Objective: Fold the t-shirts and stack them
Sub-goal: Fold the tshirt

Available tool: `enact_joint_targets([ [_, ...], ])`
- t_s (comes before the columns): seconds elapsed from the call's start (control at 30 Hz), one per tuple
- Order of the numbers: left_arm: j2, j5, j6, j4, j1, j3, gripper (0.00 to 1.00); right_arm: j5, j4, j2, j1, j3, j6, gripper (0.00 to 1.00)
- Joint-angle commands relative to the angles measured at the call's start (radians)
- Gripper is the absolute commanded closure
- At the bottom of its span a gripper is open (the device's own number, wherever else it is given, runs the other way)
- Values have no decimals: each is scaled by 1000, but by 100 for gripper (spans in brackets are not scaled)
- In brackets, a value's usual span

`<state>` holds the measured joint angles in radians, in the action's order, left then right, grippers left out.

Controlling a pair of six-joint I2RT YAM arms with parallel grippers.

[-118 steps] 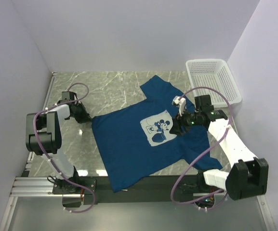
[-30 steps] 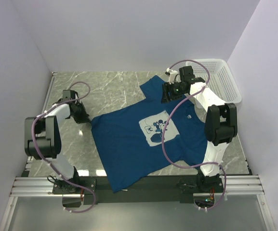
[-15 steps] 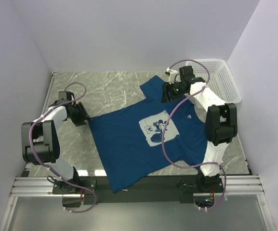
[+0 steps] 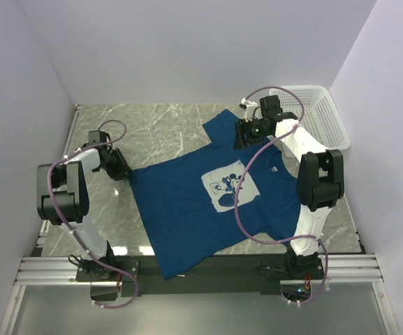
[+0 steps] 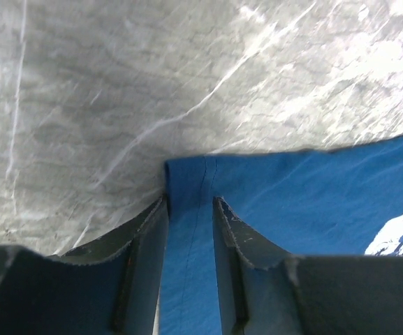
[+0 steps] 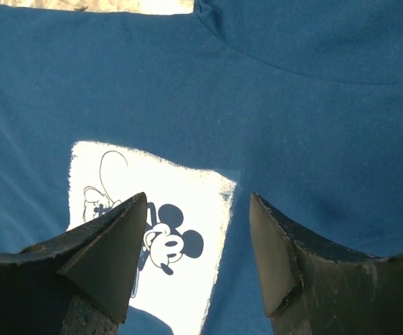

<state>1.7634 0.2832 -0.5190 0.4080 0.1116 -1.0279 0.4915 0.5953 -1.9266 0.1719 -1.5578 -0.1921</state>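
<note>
One dark blue t-shirt [image 4: 187, 209] lies spread face up on the marble table, its pale mouse print [image 4: 228, 188] in the middle. My left gripper [image 4: 122, 171] sits low at the shirt's left corner. In the left wrist view that gripper [image 5: 191, 201] is open, its fingers [image 5: 145, 237] straddling the hemmed corner of the t-shirt [image 5: 313, 188], which lies flat between them. My right gripper [image 4: 241, 137] hovers near the collar. In the right wrist view the right gripper [image 6: 198, 197] stands wide open above the t-shirt [image 6: 292, 105] and its print [image 6: 187, 185], holding nothing.
A white mesh basket [image 4: 309, 115] stands at the back right corner. Bare marble [image 4: 152, 132] lies behind and left of the shirt. White walls close in the table on three sides. The shirt's lower hem hangs over the near edge [image 4: 187, 269].
My left gripper, shut a second ago, has opened at the shirt's left corner, and the arm shifted slightly. The right arm, which had gone from the shirt's right side to the collar, now holds still.
</note>
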Motion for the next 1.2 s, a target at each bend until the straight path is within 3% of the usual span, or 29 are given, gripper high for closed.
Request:
enact_joint_targets([
  [0.0, 41, -39, 4, -18, -10, -18, 62, 19, -6, 14, -5, -21, -7, 33],
  [0.3, 41, -16, 10, -34, -12, -12, 84, 24, -2, 9, -9, -21, -10, 33],
  [0.53, 24, 5, 14, -52, -10, -6, 94, 19, 15, 0, -8, -28, -38, 33],
  [0.67, -94, 4, 14, -83, -12, 18, 99, -22, 44, -29, -6, -74, -69, 32],
  [0.93, -209, 30, 8, -69, -1, 110, 99, -385, 133, -340, 0, -492, 12, 32],
  [1.17, -254, 62, 30, -49, 14, 143, 99, -559, 190, -555, 0, -772, 2, 34],
])
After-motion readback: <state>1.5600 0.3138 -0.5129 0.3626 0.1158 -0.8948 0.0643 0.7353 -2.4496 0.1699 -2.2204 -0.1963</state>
